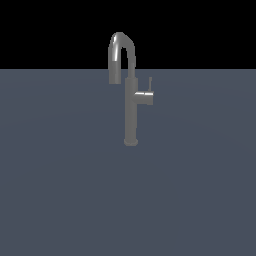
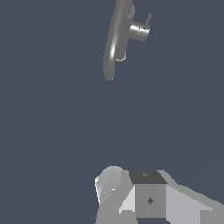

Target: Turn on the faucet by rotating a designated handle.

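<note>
The tall grey faucet (image 1: 131, 107) stands upright on the grey floor, its gooseneck spout arching toward the exterior view's left. The handle (image 1: 150, 84) is a thin rod pointing up from a stubby cylinder (image 1: 145, 96) on the column's right side in that view. In the wrist view the faucet (image 2: 114, 43) is seen from above, with the handle (image 2: 148, 19) and its stub (image 2: 139, 31) beside it. Only grey blocky parts of my gripper (image 2: 144, 183) show in the wrist view, well apart from the faucet and touching nothing. The arm is out of the exterior view.
A flat grey-blue floor (image 1: 60, 190) runs around the faucet on all sides. A black background lies behind it.
</note>
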You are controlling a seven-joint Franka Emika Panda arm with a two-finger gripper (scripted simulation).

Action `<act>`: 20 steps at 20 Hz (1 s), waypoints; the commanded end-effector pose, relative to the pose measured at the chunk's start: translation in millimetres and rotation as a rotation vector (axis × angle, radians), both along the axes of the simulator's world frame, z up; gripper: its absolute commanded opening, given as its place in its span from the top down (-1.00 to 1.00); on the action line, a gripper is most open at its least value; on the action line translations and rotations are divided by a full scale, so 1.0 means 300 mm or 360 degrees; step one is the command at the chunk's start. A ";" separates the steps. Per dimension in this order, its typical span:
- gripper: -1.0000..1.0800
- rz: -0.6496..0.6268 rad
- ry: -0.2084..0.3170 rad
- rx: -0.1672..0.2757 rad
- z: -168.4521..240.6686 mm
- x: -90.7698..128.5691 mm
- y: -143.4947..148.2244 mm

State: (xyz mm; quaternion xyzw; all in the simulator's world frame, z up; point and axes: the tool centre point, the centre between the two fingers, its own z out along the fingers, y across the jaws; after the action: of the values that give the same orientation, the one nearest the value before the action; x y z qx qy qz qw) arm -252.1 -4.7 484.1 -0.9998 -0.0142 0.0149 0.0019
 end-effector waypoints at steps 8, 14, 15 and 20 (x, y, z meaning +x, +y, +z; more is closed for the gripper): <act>1.00 -0.0032 0.0025 0.0029 0.000 0.021 0.005; 1.00 -0.0112 0.0088 0.0103 -0.001 0.074 0.014; 1.00 -0.0130 0.0102 0.0119 -0.001 0.087 0.016; 1.00 -0.0243 0.0191 0.0224 -0.005 0.163 0.024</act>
State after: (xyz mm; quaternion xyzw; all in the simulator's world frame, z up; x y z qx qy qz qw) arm -210.6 1.9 483.2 -0.9946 0.0498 0.0645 0.0634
